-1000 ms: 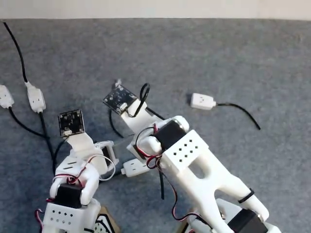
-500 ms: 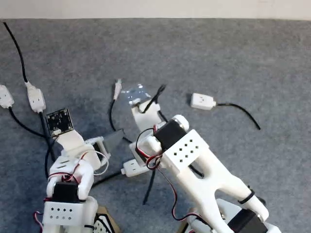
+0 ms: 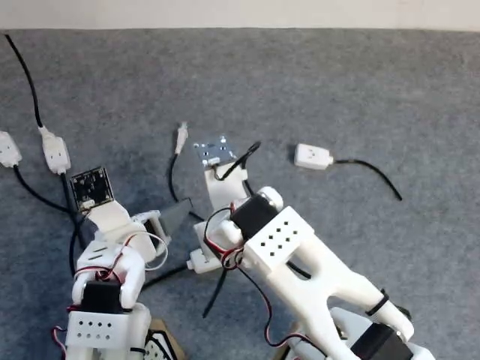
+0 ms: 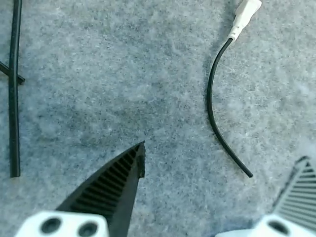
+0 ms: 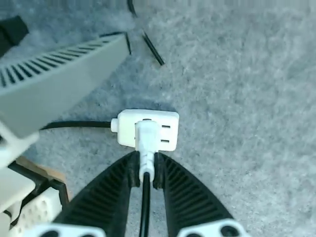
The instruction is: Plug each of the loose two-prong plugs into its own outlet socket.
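near the front middle of the grey tabletop [image 3: 360, 82], a white outlet socket [image 5: 126, 133] with a white two-prong plug [image 5: 146, 140] set nose-first against it, prongs hidden. pinched narrow around that plug's tail by the right gripper [image 5: 145, 160], with the plug's black cord [image 5: 144, 207] running back between the fingers. just beside the socket, one ribbed finger of the left gripper [image 4: 222, 153], spread wide over bare tabletop, gripping nothing. ahead of the left gripper, a loose plug [image 4: 245, 11] on a curving black cable [image 4: 211, 103], apart from both arms. off to the right, well apart, a second socket [image 3: 313, 156], its lead [image 3: 367, 171] trailing toward the right edge, with broad open surface behind and around it. hard by the left edge, a white connector [image 3: 55, 154] and another white connector [image 3: 9, 148], near the left arm's flank. cramped at the front, between the two arm bases.
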Controlling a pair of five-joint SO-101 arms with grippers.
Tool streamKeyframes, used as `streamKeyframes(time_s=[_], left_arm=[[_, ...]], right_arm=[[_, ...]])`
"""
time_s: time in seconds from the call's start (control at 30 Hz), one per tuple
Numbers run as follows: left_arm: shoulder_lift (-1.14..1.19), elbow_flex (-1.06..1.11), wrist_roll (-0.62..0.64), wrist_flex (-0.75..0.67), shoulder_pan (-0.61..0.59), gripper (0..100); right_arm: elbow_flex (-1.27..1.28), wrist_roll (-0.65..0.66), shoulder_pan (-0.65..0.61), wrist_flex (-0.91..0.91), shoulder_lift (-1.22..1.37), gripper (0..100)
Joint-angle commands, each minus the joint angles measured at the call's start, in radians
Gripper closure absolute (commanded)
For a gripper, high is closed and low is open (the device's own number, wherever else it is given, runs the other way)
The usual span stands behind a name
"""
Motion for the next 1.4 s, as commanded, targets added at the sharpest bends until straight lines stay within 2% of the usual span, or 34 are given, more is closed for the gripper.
streamKeyframes(time_s=[0.0,0.33,0.6,1.03,1.37], left_arm=[[-0.002,-0.004,0.009,-0.017,-0.012,57],[-0.002,-0.004,0.009,-0.015,-0.01,57],[-0.002,-0.004,0.009,-0.012,-0.01,57],[-0.002,-0.004,0.009,-0.012,-0.01,57],[-0.002,-0.004,0.009,-0.012,-0.01,57]], right_arm=[[0.018,-0.006,-0.001,-0.013,-0.004,99.2],[0.068,-0.006,0.004,-0.047,-0.004,99.2],[0.068,-0.005,0.087,-0.047,-0.004,99.2],[0.07,-0.005,0.082,-0.047,-0.002,99.2],[0.059,-0.014,0.082,-0.045,0.154,99.4]])
